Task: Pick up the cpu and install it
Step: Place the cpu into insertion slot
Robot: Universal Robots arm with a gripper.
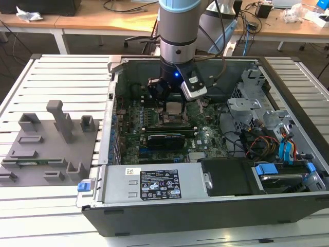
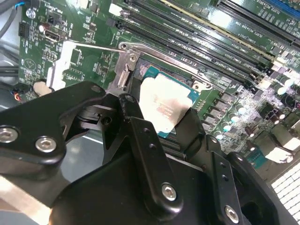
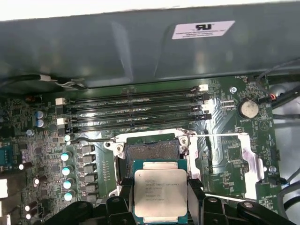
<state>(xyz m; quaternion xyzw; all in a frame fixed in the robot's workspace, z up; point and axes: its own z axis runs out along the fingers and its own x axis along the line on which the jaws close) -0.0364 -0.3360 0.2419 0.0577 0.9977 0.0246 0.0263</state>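
The cpu [image 3: 160,193] is a flat square chip with a silvery top and a green rim, and my gripper [image 3: 160,199] is shut on it, one black finger on each side. It hangs just off the open motherboard socket [image 3: 152,150], overlapping the socket's near frame edge, and the socket's dark bed is bare. The socket's load plate [image 3: 229,161] is swung open to one side. In the second wrist view the cpu [image 2: 165,105] sits between the black fingers [image 2: 129,105] over the socket frame. In the exterior view my gripper [image 1: 173,103] reaches down into the open computer case [image 1: 205,206].
Memory slots [image 3: 136,110] run beside the socket, close to the case wall [image 3: 140,47]. A drive cage with cables [image 1: 267,128] fills the exterior view's right of the case. Grey fixture blocks [image 1: 51,139] stand on the slatted table at the exterior view's left.
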